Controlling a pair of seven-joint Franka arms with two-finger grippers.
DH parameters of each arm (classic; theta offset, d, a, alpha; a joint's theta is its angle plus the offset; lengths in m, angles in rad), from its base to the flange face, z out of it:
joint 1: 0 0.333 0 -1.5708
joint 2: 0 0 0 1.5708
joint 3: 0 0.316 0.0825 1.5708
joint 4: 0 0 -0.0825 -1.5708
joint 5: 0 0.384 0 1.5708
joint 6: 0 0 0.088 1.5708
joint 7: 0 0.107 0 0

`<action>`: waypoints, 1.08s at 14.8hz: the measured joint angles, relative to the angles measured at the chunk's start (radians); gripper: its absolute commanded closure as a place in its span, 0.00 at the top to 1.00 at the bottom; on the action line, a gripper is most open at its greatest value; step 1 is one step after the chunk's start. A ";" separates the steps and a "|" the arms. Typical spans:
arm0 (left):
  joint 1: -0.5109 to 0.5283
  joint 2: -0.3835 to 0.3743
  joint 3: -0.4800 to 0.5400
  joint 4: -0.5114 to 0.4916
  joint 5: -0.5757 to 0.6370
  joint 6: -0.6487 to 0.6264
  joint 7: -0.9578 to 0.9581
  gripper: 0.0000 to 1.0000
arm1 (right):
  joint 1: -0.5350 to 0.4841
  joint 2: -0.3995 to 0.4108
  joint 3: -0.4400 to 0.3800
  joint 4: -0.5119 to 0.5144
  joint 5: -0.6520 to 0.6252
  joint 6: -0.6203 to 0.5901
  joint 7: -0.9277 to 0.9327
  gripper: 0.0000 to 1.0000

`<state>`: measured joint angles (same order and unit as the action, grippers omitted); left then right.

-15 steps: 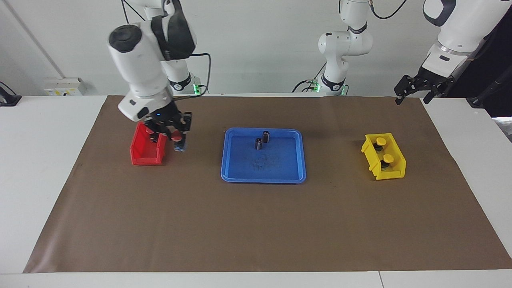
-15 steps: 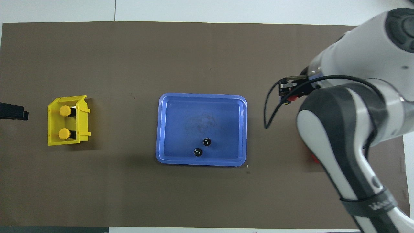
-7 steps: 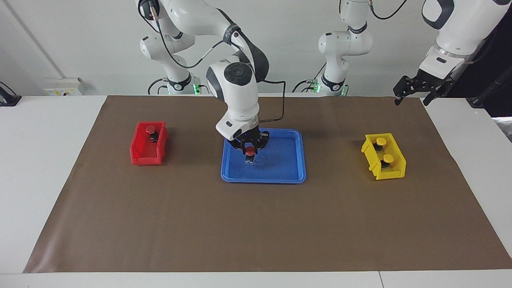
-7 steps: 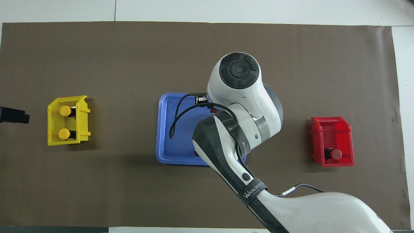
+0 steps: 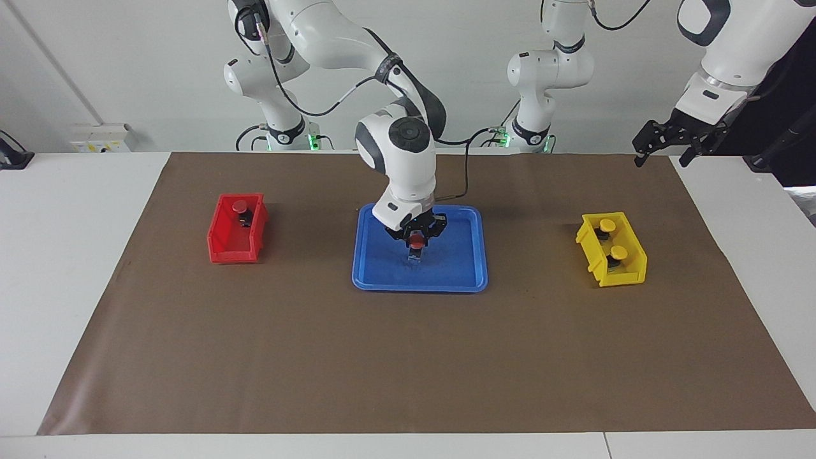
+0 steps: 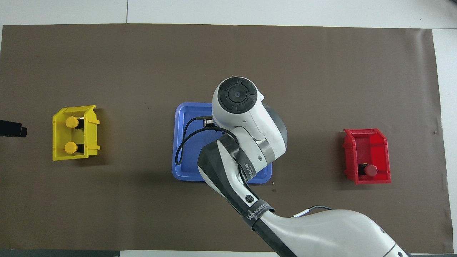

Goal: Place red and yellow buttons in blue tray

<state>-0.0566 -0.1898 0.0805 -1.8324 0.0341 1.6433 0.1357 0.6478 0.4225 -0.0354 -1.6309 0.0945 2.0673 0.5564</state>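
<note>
White walls and a white table [image 5: 76, 255] covered by a brown mat [image 5: 408, 357] make up the setting. At the middle of the mat the blue tray [image 5: 462, 280] is laid flat. The right gripper [image 5: 415, 252] is held low over the tray's middle, its fingers pressed together on a red button [image 5: 416, 241], whose red cap is seen between them; whether the button touches the tray floor cannot be told. In the overhead view most of the tray [image 6: 184, 142] is covered by the right arm. A second red button [image 5: 240, 206] is seen inside the red bin [image 5: 226, 248] toward the right arm's end of the table. Two yellow buttons [image 5: 607, 225] are kept in the yellow bin [image 5: 628, 271] toward the left arm's end. The left gripper [image 5: 663, 150] is held waiting, fingers spread, above the middle of the mat's edge at that end.
</note>
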 measured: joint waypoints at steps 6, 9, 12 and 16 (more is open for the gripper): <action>-0.001 0.000 -0.005 -0.011 0.000 0.014 0.000 1.00 | 0.014 -0.001 0.000 -0.071 0.000 0.075 0.000 0.65; -0.001 0.006 -0.006 -0.060 0.000 0.097 0.000 0.99 | 0.014 -0.005 -0.001 -0.073 0.000 0.076 0.000 0.76; 0.000 0.038 -0.005 -0.147 0.000 0.232 0.000 0.85 | 0.008 -0.031 -0.013 -0.066 -0.001 0.073 0.000 0.75; 0.000 0.134 -0.003 -0.185 0.000 0.374 -0.021 0.71 | -0.133 -0.160 -0.030 -0.059 -0.008 -0.048 -0.097 0.76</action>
<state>-0.0566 -0.0563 0.0771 -2.0172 0.0341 2.0174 0.1149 0.5151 0.2624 -0.0650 -1.6897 0.0869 2.0191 0.4593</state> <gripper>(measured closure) 0.233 0.242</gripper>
